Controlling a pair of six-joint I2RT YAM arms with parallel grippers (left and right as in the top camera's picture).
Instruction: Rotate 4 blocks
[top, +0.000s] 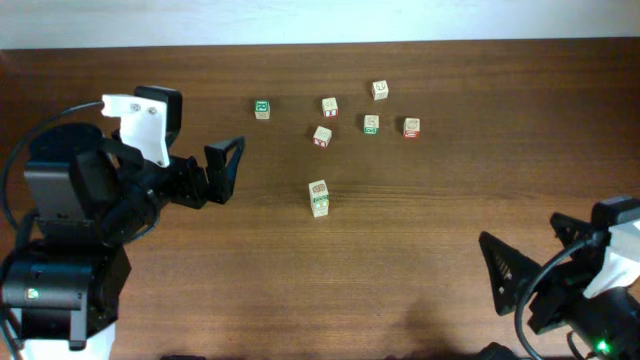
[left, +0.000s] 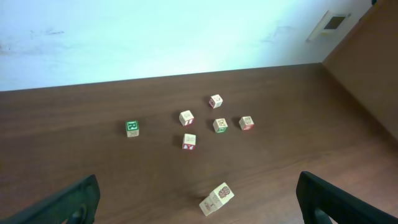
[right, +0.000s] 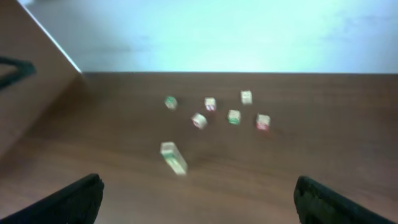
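Eight small pale wooden blocks lie on the brown table (top: 420, 230). Two of them are stacked one on the other at the middle (top: 319, 198), one green-faced; they show as a short bar in the left wrist view (left: 217, 198) and, blurred, in the right wrist view (right: 173, 157). A green-faced block (top: 262, 109) sits alone at the back left. Five more cluster behind: (top: 329, 107), (top: 380, 90), (top: 322, 136), (top: 371, 124) and a red-marked one (top: 411, 127). My left gripper (top: 228, 170) is open, left of the pair. The right gripper (top: 497, 275) is open at the front right, empty.
A pale wall (left: 155, 31) rises behind the table's far edge. The left arm's black body (top: 80, 230) fills the left side. The right arm (top: 590, 290) sits in the front right corner. Bare wood lies between the grippers and the blocks.
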